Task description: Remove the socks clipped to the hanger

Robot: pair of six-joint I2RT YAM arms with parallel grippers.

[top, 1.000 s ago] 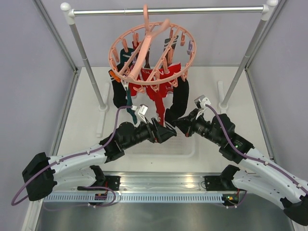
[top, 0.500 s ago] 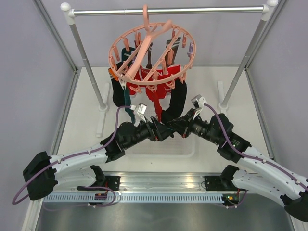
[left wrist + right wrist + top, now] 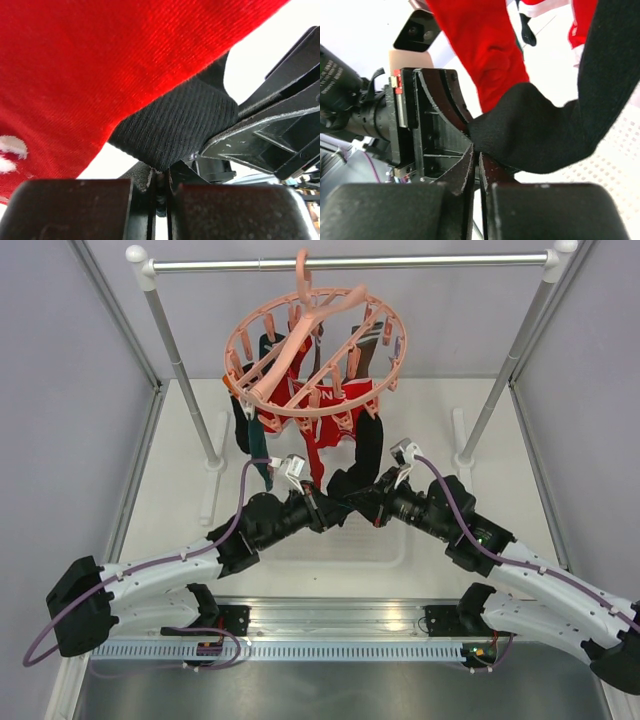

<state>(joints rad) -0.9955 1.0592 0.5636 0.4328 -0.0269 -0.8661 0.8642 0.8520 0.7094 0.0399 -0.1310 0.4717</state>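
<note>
Both my arms reach forward and inward over the white table (image 3: 175, 490), wrists meeting nose to nose under the round salmon-pink plastic drying hanger (image 3: 285, 365), which hangs by its hook from the grey metal rail (image 3: 420, 259).

My left gripper (image 3: 160, 176) is closed, its tips pinching the lowest fold of the black ribbed sock (image 3: 175, 125). My right gripper (image 3: 476, 159) faces it from the other side, fingers drawn almost together on the edge of the same black ribbed sock, so both pinch it side by side.

Much is hidden. From above, my wrists cover the fingertips, and each wrist camera shows only part of the black ribbed sock, not which clip holds its top. A bright red fabric sock (image 3: 100, 65) with white marks fills most of the left wrist view.

The black ribbed sock hangs from the hanger's near right side down to my grippers; the red sock hangs just left of it, and a dark teal sock (image 3: 258, 445) further left.
</note>
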